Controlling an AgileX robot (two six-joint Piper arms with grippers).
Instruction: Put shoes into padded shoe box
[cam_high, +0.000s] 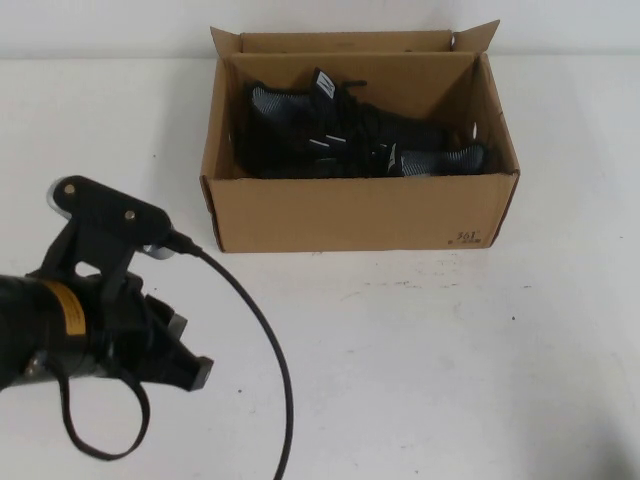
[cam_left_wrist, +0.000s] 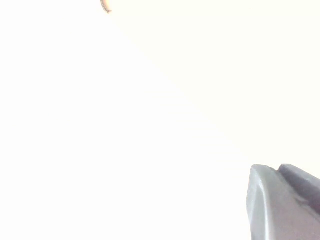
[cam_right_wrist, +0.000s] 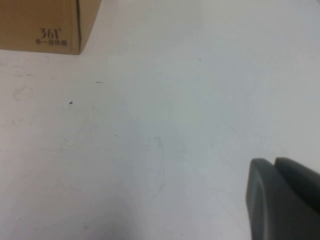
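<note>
The brown cardboard shoe box (cam_high: 350, 215) stands open at the back middle of the white table. Both black knit shoes (cam_high: 340, 130) lie inside it, side by side, with a grey-white heel (cam_high: 445, 160) towards the right wall. My left gripper (cam_high: 195, 372) is at the front left, well short of the box, shut and empty. In the left wrist view its fingers (cam_left_wrist: 280, 205) lie together over bright bare table. My right gripper (cam_right_wrist: 282, 200) is out of the high view. It is shut and empty above the table, far from the box's "361" corner (cam_right_wrist: 50, 30).
A black cable (cam_high: 265, 340) runs from the left wrist camera across the front of the table. The white table (cam_high: 480, 350) is bare in front of and to the right of the box. A pale wall lies behind the box.
</note>
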